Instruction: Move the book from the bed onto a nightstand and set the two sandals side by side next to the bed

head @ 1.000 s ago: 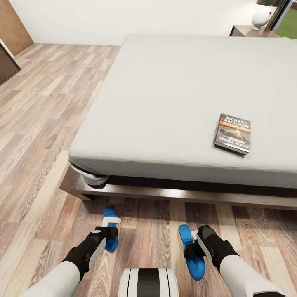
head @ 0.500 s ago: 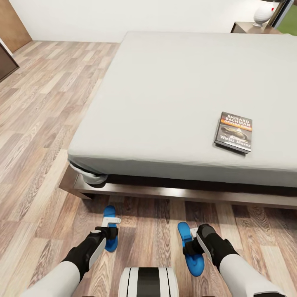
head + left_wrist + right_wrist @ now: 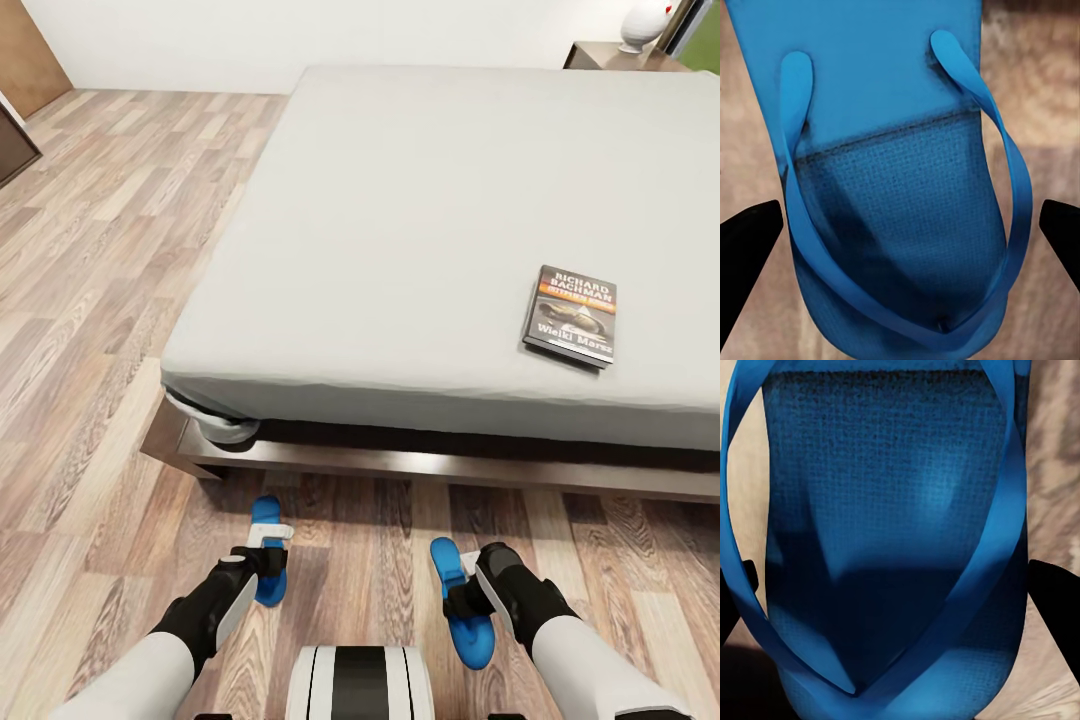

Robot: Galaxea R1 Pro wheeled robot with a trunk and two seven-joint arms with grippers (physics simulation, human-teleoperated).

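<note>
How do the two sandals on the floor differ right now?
The left sandal lies nearer the bed and points almost straight at it; the right sandal sits farther back and is angled. Both are blue, flat on the wood floor, each under a gripper.

A home bedroom: a low double bed (image 3: 420,230) with a plain grey mattress on a dark wooden frame stands on a wood-plank floor (image 3: 90,300) against a white wall (image 3: 300,40), with a dark nightstand (image 3: 620,55) carrying a white lamp base (image 3: 643,22) at its far corner.
</note>
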